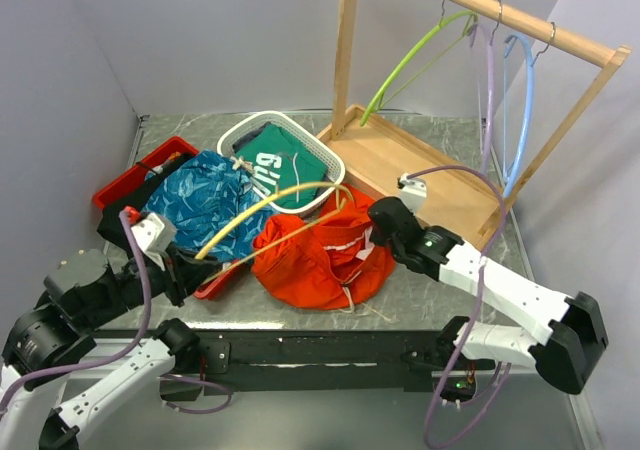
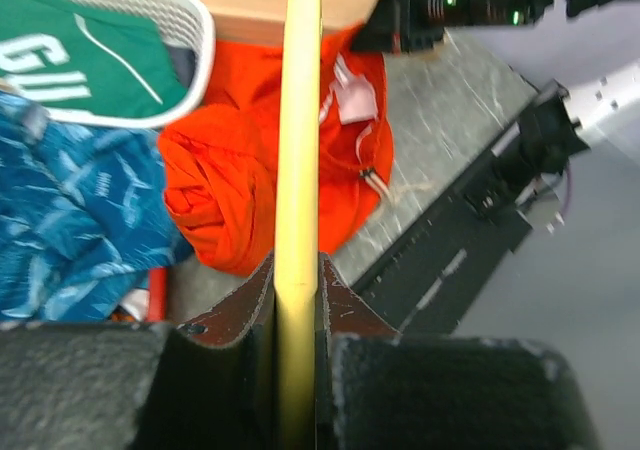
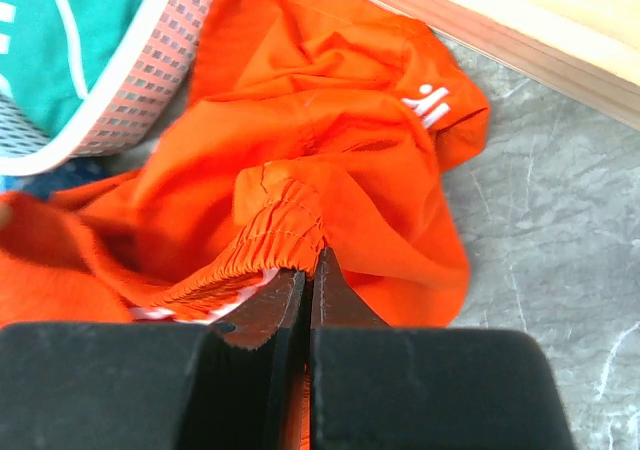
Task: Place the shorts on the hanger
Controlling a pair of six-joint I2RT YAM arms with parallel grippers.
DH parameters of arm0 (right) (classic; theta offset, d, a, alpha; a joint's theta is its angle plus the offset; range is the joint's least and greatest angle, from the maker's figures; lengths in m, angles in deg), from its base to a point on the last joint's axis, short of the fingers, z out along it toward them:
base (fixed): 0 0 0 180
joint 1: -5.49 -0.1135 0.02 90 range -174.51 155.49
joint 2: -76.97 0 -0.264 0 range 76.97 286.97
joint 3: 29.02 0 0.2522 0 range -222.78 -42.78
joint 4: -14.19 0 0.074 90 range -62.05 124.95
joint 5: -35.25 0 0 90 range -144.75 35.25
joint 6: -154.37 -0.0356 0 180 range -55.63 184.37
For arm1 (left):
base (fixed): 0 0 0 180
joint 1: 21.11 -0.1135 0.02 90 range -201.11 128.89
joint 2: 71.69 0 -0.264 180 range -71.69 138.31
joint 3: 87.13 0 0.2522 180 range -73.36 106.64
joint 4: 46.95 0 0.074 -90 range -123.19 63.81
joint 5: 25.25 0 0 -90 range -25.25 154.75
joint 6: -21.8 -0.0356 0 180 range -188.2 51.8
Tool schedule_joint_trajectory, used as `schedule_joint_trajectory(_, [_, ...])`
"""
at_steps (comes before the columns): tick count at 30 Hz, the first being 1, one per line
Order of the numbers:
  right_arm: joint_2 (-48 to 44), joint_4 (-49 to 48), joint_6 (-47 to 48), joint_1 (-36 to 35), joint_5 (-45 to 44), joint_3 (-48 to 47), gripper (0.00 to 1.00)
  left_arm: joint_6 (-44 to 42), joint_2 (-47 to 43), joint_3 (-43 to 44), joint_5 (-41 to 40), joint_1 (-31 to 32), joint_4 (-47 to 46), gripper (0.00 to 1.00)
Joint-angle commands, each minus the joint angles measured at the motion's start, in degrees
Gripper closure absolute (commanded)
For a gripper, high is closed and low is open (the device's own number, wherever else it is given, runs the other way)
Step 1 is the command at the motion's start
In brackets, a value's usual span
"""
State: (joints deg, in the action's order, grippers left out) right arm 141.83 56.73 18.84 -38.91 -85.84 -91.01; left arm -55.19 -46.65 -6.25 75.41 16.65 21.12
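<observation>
The orange-red shorts [image 1: 320, 255] lie crumpled on the table in front of the white basket; they also show in the left wrist view [image 2: 240, 170] and the right wrist view [image 3: 330, 140]. The yellow hanger [image 1: 262, 208] arcs from my left gripper over the blue cloth toward the shorts. My left gripper [image 1: 185, 265] is shut on the hanger's yellow bar [image 2: 297, 150]. My right gripper [image 1: 378, 220] is shut on the gathered waistband [image 3: 285, 225] of the shorts, at their right edge.
A white basket [image 1: 240, 135] holds a green garment with white lettering [image 1: 275, 165]. A blue patterned cloth [image 1: 200, 200] lies over a red tray [image 1: 140, 170]. A wooden rack [image 1: 430, 170] at the back right carries green [image 1: 410, 60], purple [image 1: 490, 80] and light blue hangers [image 1: 525, 110].
</observation>
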Motion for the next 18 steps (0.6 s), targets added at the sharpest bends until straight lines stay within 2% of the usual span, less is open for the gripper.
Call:
schedule_joint_trajectory(1, [-4.13,0.05,0.27,0.63,1.65,0.51,1.0,0.87,-0.78,-1.54,5.87,0.3,-3.41,0.99])
schedule_joint_trajectory(7, [-3.43,2.86,0.71,0.72,-0.19,-2.04,1.0,1.84,-1.13,-3.83,9.73,0.21,-4.47,0.99])
schedule_joint_trajectory(18, [2.02,7.17,0.98,0.72,-3.62,-7.49,1.0,1.92,-0.95,-3.3,8.51,0.3,-4.03,0.99])
